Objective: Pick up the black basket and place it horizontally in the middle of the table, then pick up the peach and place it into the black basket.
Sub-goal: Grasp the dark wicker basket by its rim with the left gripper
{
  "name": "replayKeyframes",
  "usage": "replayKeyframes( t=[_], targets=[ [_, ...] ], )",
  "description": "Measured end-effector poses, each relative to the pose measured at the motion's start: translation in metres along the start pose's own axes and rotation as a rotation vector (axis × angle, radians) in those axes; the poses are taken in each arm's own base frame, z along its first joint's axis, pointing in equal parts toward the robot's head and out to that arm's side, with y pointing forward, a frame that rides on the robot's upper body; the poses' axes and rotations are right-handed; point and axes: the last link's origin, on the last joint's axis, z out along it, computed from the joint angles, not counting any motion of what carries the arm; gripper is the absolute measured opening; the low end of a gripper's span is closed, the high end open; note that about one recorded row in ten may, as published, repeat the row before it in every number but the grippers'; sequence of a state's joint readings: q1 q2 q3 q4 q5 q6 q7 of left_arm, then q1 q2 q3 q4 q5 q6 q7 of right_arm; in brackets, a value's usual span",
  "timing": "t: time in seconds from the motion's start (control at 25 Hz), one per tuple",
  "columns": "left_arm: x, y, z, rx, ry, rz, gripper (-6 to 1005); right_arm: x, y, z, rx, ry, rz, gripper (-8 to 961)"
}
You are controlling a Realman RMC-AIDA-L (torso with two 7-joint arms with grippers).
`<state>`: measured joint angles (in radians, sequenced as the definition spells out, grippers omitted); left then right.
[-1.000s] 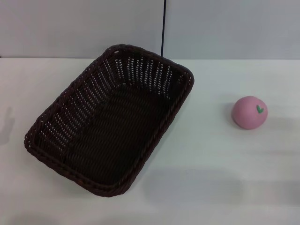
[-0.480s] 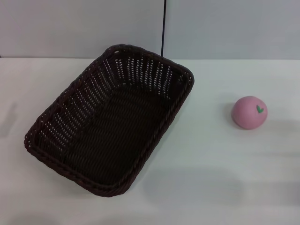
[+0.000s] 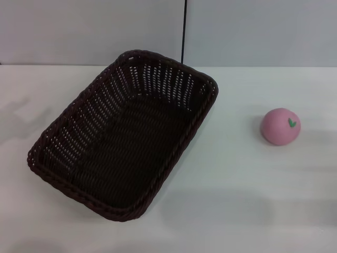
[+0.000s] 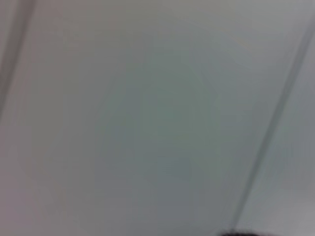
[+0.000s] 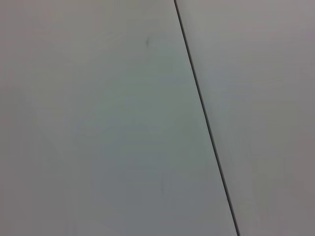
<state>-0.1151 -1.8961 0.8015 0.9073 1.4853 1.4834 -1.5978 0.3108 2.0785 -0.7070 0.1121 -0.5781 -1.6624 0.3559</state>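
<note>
Black basket (image 3: 124, 134) sits diagonal on the counter (image 3: 247, 200), left of centre, so it needs turning to lie horizontal. Peach (image 3: 280, 126) rests well apart to its right. Neither tool shows; tool state can't be told.

Black basket (image 3: 124, 134) — dark brown-black open weave; peach (image 3: 280, 126) — pink, green mark; white table (image 3: 247, 179).

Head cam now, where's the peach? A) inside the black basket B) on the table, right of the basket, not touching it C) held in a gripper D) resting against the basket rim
B: the peach sits on the bare table, well apart from the black basket, which is empty and lying diagonally; no gripper is in view.
</note>
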Motion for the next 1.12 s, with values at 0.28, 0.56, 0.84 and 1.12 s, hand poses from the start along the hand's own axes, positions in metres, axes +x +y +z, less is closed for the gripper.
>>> replayKeyframes(
  t=[0.28, 0.56, 0.84, 1.12],
  targets=[
    [0.044, 0.015, 0.036, -0.096, -0.272, 0.041, 659, -0.001, 0.001, 0.002, -0.01, -0.009, -0.001, 729],
    [0.062, 0.041, 0.094, -0.087, -0.595, 0.143, 612, -0.001, 0.002, 0.002, -0.012, -0.009, 0.0, 728],
    [0.06, 0.059, 0.138, -0.061, -0.78, 0.225, 743, 0.001, 0.003, 0.002, -0.011, 0.0, 0.004, 728],
    [0.054, 0.069, 0.162, 0.0, -0.899, 0.317, 769, 0.001, 0.003, 0.002, -0.011, 0.001, 0.007, 728]
  ],
)
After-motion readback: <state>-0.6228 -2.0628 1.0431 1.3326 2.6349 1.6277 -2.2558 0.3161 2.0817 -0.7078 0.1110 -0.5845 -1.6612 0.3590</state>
